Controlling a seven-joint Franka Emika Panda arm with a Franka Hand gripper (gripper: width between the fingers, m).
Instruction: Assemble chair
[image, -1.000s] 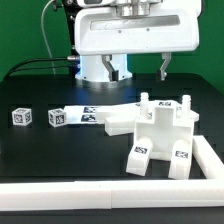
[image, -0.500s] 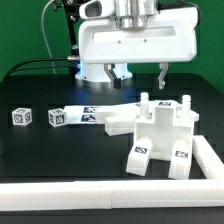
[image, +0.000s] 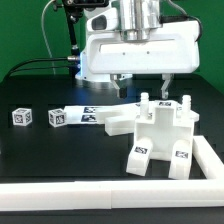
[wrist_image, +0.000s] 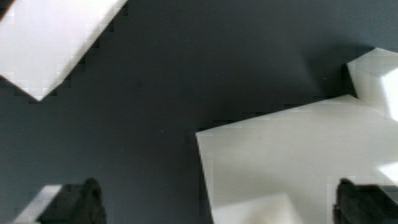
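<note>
The chair (image: 155, 132) is a chunky white block structure with black-and-white tags, standing at the exterior view's right with two pegs pointing up. My gripper (image: 144, 87) hangs just above and behind it, open, with nothing between its dark fingertips (image: 166, 85). In the wrist view the gripper (wrist_image: 221, 205) is spread wide over a white angular part of the chair (wrist_image: 294, 160), which lies between the fingers without touching either one.
Two small tagged cubes (image: 21, 117) (image: 57, 117) sit at the exterior view's left. The marker board (image: 92, 113) lies beside the chair. A white wall (image: 100, 190) borders the front and right. Another white surface (wrist_image: 54, 40) shows in the wrist view.
The gripper has come down toward the chair over the last second. Its jaws have stayed open. The parts on the table have not moved.
</note>
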